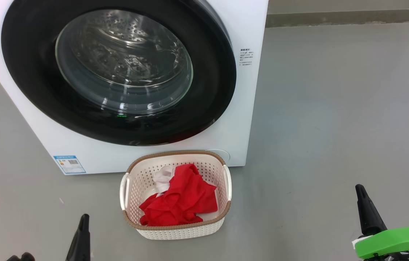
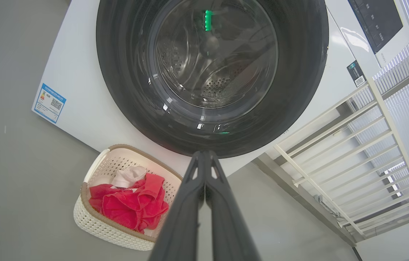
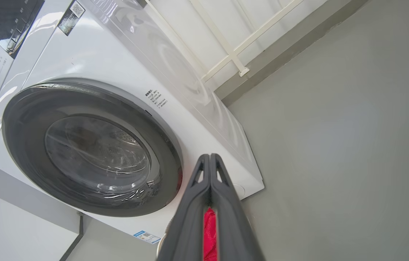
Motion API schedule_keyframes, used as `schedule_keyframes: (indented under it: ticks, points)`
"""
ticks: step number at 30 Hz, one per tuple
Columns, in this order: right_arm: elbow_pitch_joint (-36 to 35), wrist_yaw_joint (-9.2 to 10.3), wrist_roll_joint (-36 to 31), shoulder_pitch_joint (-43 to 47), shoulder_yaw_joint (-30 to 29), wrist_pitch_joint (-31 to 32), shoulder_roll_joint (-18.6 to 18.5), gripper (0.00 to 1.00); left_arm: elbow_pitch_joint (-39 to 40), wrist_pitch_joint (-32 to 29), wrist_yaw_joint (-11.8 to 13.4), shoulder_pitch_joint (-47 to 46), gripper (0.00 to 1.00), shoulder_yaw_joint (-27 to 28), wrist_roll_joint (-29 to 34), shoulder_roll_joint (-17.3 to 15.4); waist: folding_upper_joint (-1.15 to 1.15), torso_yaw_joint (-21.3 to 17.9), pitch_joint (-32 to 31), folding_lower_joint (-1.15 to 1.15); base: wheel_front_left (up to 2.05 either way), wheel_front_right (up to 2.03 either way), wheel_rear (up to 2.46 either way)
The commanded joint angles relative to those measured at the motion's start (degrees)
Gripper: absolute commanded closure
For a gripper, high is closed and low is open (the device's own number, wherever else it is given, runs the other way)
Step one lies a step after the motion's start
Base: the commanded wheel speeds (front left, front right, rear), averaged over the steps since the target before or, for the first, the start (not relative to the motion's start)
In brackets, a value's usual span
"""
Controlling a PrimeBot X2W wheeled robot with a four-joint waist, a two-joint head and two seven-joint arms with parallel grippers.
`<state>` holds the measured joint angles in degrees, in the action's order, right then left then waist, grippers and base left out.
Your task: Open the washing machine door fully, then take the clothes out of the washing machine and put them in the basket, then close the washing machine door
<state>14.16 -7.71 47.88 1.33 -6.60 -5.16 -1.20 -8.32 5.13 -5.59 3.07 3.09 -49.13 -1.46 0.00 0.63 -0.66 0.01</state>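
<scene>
The washing machine door (image 1: 30,72) lies flush against the white washing machine (image 1: 249,108), and through its glass I see bare steel drum. On the floor just in front stands the basket (image 1: 175,154) holding the red clothes (image 1: 182,201) and the white cloth (image 1: 162,180). My left gripper (image 1: 84,218) is shut and holds nothing, low at the left of the basket. My right gripper (image 1: 359,189) is shut too, far right of the basket. The left wrist view shows the left gripper (image 2: 204,154) pointing at the door (image 2: 117,72), with the basket (image 2: 95,224) lower left. The right gripper (image 3: 209,156) points past the door (image 3: 23,127).
Grey floor spreads to the right of the machine as far as a skirting strip (image 1: 349,16). A blue label (image 1: 69,164) sits low on the machine's front. A white railing (image 2: 353,152) stands beside the machine. A green part (image 1: 393,241) rides on my right arm.
</scene>
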Motion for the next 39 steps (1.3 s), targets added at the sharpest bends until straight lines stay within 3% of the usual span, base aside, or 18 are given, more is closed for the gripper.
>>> schedule_keyframes:
  ticks: [1, 39]
  points:
    - [-1.3, 0.1, 2.2, -2.8, 0.3, 0.4, -0.9, 1.0, 0.9, -0.4, -0.6, -2.7, 1.0, 1.3, -2.1, -0.8, 0.0, 0.0, 0.0, -0.01, 0.0, 0.0, 0.0]
    - [-0.6, 0.17, 26.3, -5.5, 0.2, 6.8, -1.4, 1.0, -2.9, -6.8, -1.3, -6.4, 1.0, 2.5, -25.5, -1.2, 0.0, -0.4, 0.5, -0.01, 0.0, 0.0, 0.0]
